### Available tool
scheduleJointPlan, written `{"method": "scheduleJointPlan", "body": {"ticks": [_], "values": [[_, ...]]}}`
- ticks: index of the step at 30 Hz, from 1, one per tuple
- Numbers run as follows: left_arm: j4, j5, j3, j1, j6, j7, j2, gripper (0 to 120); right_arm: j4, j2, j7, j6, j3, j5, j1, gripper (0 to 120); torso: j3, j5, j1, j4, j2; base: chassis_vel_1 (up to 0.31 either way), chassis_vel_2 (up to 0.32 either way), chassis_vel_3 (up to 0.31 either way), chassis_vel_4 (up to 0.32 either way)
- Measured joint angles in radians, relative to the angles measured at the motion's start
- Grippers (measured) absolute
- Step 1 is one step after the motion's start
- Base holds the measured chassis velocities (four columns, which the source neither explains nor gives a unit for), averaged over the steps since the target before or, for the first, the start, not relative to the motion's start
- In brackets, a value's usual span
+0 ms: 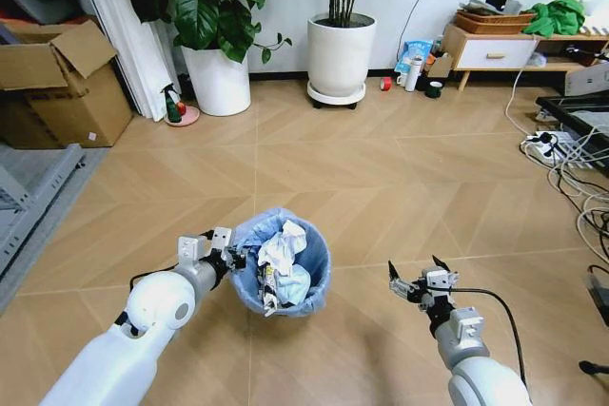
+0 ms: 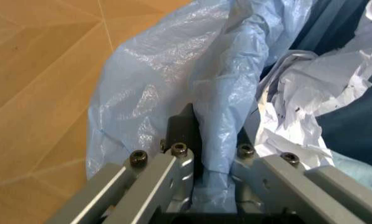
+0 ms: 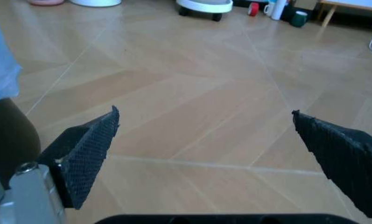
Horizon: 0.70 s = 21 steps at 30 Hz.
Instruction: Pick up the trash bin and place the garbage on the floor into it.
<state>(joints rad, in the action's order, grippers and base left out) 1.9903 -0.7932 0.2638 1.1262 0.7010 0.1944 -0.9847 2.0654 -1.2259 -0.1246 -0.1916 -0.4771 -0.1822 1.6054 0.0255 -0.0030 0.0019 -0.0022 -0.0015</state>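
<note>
The trash bin (image 1: 249, 284), small and dark with a light-blue bag over its rim, is just in front of me, left of centre, over the wooden floor (image 1: 381, 187). Garbage lies inside it: crumpled white paper (image 1: 283, 247) and a pale blue wrapper (image 1: 291, 284). My left gripper (image 1: 232, 259) is shut on the bin's near-left rim. In the left wrist view the left gripper (image 2: 212, 156) pinches the bag-covered rim of the trash bin (image 2: 183, 126), with the crumpled paper (image 2: 310, 88) beside it. My right gripper (image 1: 420, 277) hovers open and empty to the bin's right. Through the right gripper (image 3: 211, 144) I see bare floor.
Two large white plant pots (image 1: 340, 54) (image 1: 219, 81) stand at the back. A green spray bottle (image 1: 172, 105) and a cardboard box (image 1: 59, 83) are back left. A low cabinet (image 1: 495, 49) and a red tape roll (image 1: 385, 84) sit back right. Cables (image 1: 571, 164) trail along the right.
</note>
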Motion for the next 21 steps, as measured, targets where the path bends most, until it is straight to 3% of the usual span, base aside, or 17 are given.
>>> {"method": "scheduleJointPlan", "body": {"ticks": [21], "values": [[0.023,0.023,0.015,0.053,-0.005,-0.009,-0.008,2,0.024,-0.043,0.001,0.01,-0.004,0.04,0.048,100,0.0,-0.0002,0.0,-0.0001,0.0,0.11,-0.121,-0.117,0.11]]}}
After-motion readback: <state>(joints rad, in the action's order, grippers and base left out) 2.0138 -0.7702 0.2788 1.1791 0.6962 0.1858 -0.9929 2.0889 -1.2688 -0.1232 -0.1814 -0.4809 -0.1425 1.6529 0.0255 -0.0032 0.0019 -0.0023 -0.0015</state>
